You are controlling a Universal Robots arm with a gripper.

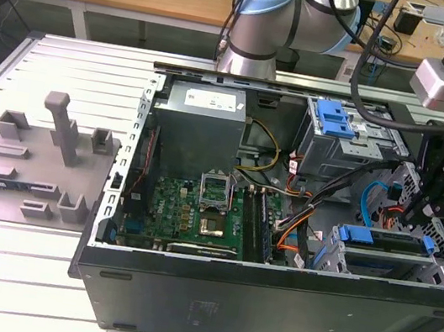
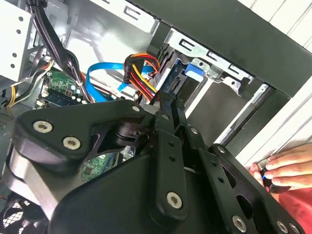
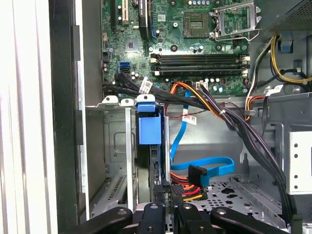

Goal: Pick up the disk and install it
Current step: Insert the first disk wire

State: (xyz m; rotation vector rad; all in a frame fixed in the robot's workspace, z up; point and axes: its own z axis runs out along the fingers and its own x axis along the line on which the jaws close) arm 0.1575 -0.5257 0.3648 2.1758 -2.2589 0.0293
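Gripper [image 3: 165,192] fingers are pulled narrow with barely a gap, tips right at the near end of the disk [image 3: 148,141]. Can't tell if they pinch it or only touch. The disk sits in a slot of the drive cage [image 3: 114,146], standing on edge, its long axis running straight away from the fingers toward the motherboard [image 3: 195,44], blue bracket tab at the far end. In the second wrist view it reads the same: gripper [image 2: 170,105] narrow, blue edge of the disk [image 2: 192,73] just past the tips. Tight spot: the power plug [image 3: 187,191] with red/yellow/orange wires is just beside the fingertips, the blue data cable [image 3: 204,165] loops next to it, and the black cable bundle [image 3: 229,122] crosses between cage and motherboard. A person's hand [image 2: 282,168] rests outside the case wall. In the exterior view the gripper [image 1: 415,211] reaches into the case [image 1: 267,306] at the exterior view's right. The disk [image 1: 380,240] lies lengthwise left-to-right along the near wall. Farther back are the blue latch [image 1: 337,117] and the grey power supply box [image 1: 204,120]. The grey fixture plate [image 1: 35,160] sits well apart on the table [image 1: 17,268], at the exterior view's left.
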